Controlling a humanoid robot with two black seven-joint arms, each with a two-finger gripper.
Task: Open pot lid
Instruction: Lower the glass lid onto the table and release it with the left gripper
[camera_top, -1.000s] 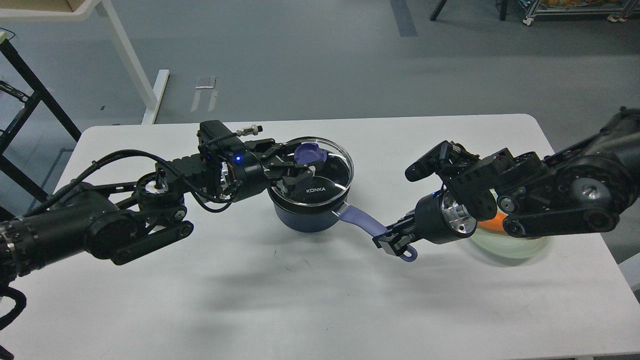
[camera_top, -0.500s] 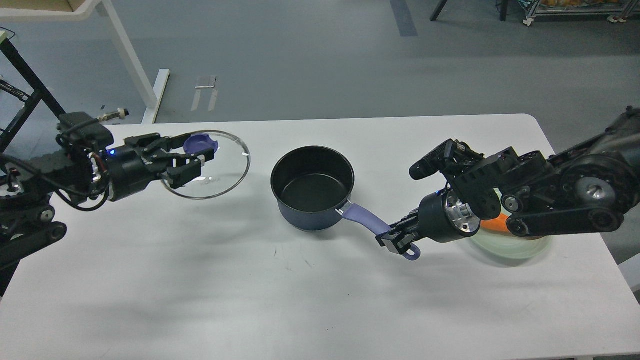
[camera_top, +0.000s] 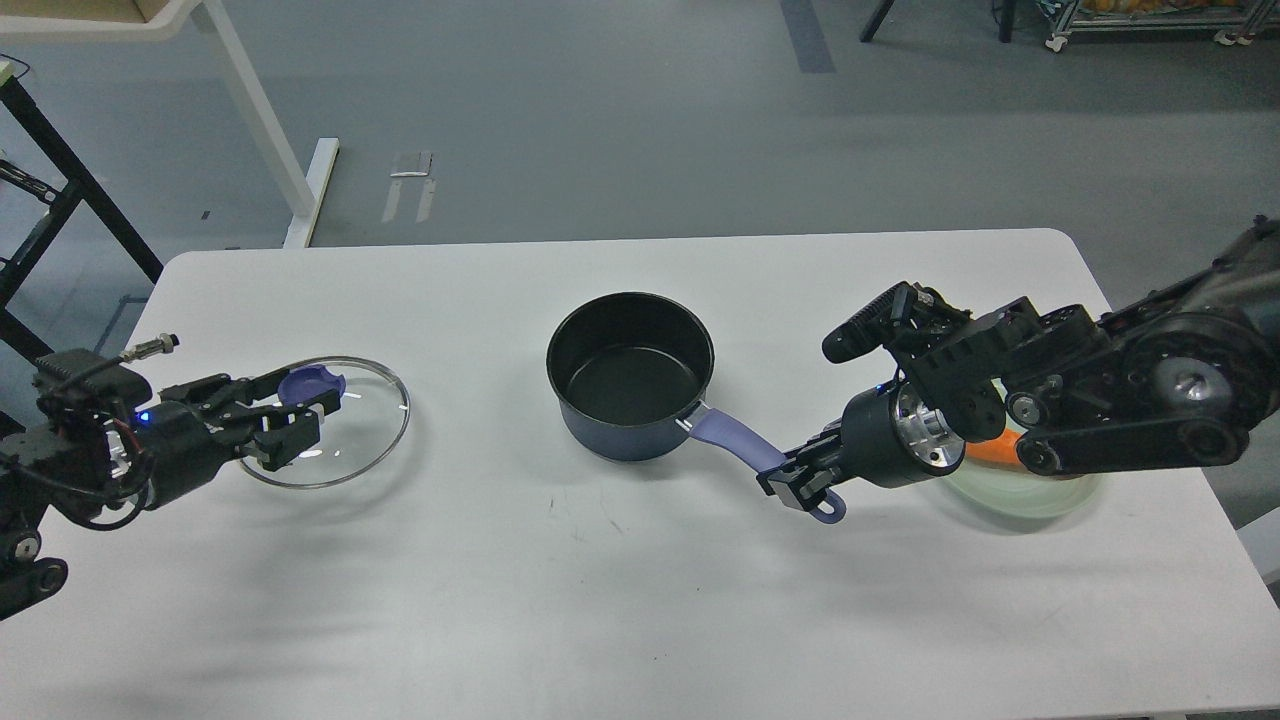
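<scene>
Head view: pot (camera_top: 630, 375) sitting uncovered at table (camera_top: 620, 600) centre, black inside showing, lavender handle pointing to 4 o'clock. Right gripper (camera_top: 800, 485) clamping on handle near holed end. Left gripper (camera_top: 295, 410) gripping purple knob of lid (camera_top: 335, 425), well apart from pot at its 9 o'clock, low over table. Pale green plate (camera_top: 1040, 495) lying at pot's 3 o'clock, partly hidden behind right arm.

I see a white table (camera_top: 620, 600), with a pale green plate (camera_top: 1040, 492) near its right edge holding something orange (camera_top: 990, 452).
</scene>
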